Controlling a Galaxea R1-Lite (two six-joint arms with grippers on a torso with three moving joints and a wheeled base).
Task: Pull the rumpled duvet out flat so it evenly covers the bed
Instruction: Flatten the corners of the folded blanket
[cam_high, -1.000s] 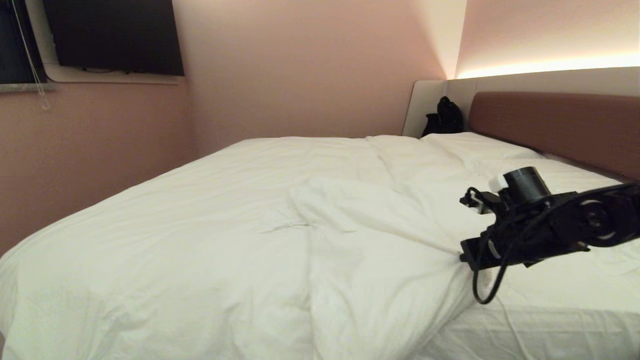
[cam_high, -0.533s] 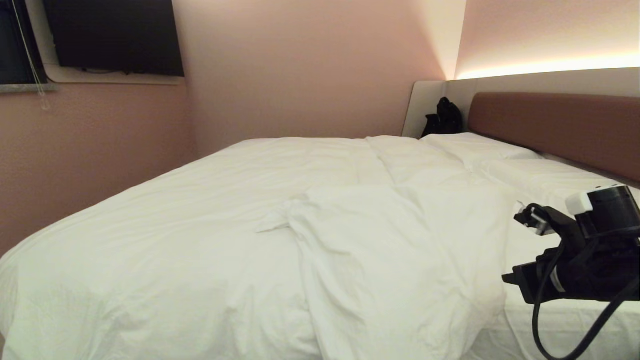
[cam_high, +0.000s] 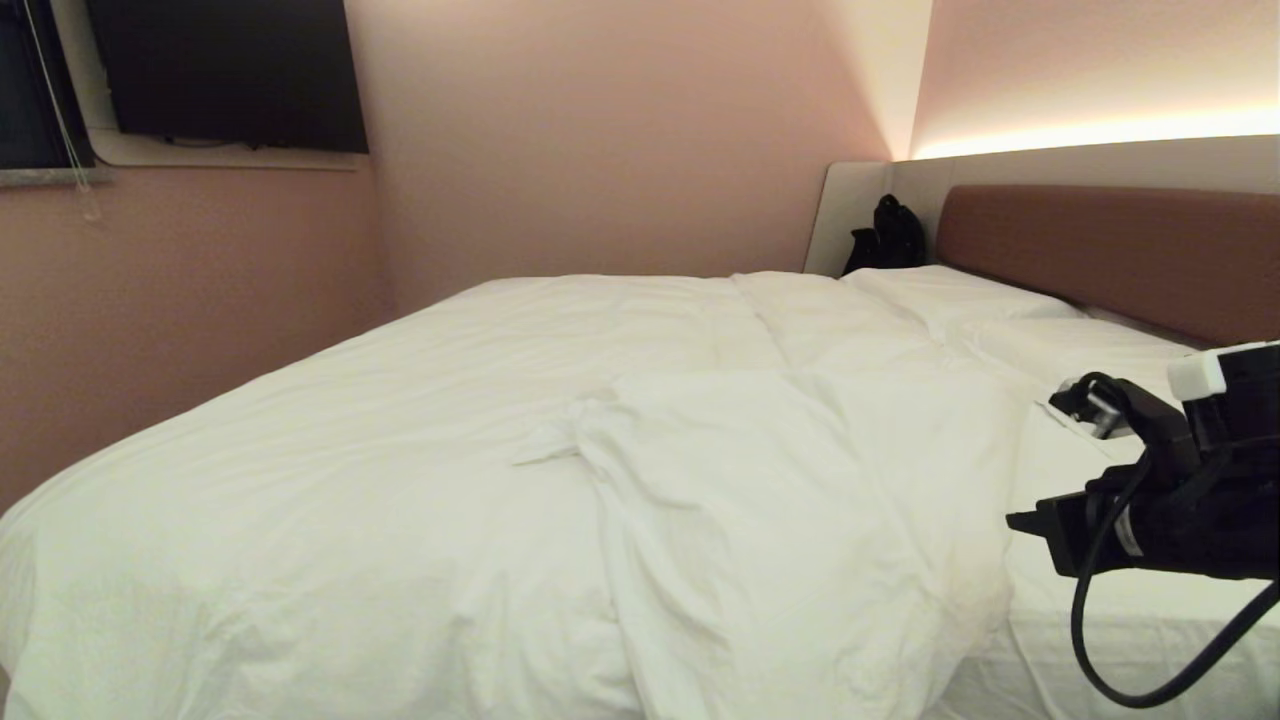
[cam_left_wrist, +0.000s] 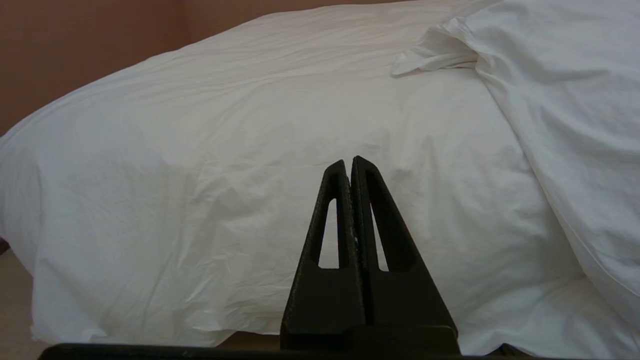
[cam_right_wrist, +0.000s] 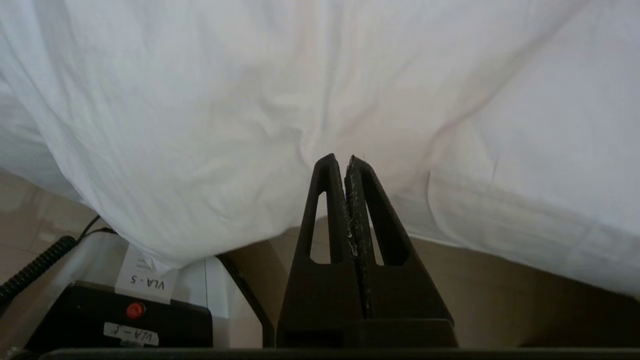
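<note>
We see the duvet (cam_high: 560, 480) lying over most of the bed (cam_high: 1150, 640), but it is not even: a thick fold (cam_high: 800, 500) runs from the middle toward the near edge, and its right border stops before the right side, so a strip of sheet shows there beside the pillows (cam_high: 1000, 310).

Our right claw (cam_right_wrist: 348, 162) is fully closed and holds nothing; its tips sit by the right border of the duvet (cam_right_wrist: 210, 165), at about the height of the bed top. Our left claw (cam_left_wrist: 348, 165) is also closed and empty, and it points at the smooth near side of the duvet (cam_left_wrist: 225, 165).

We judge the duvet to be soft, puffy and rather light, but bulky. It will give way and bunch when pushed, and a thin pinch of the cover may slip or only stretch the cloth. It seems better to open the right claw and take a full bite on the doubled border of the fold, near its right corner, then draw it toward the uncovered side.
</note>
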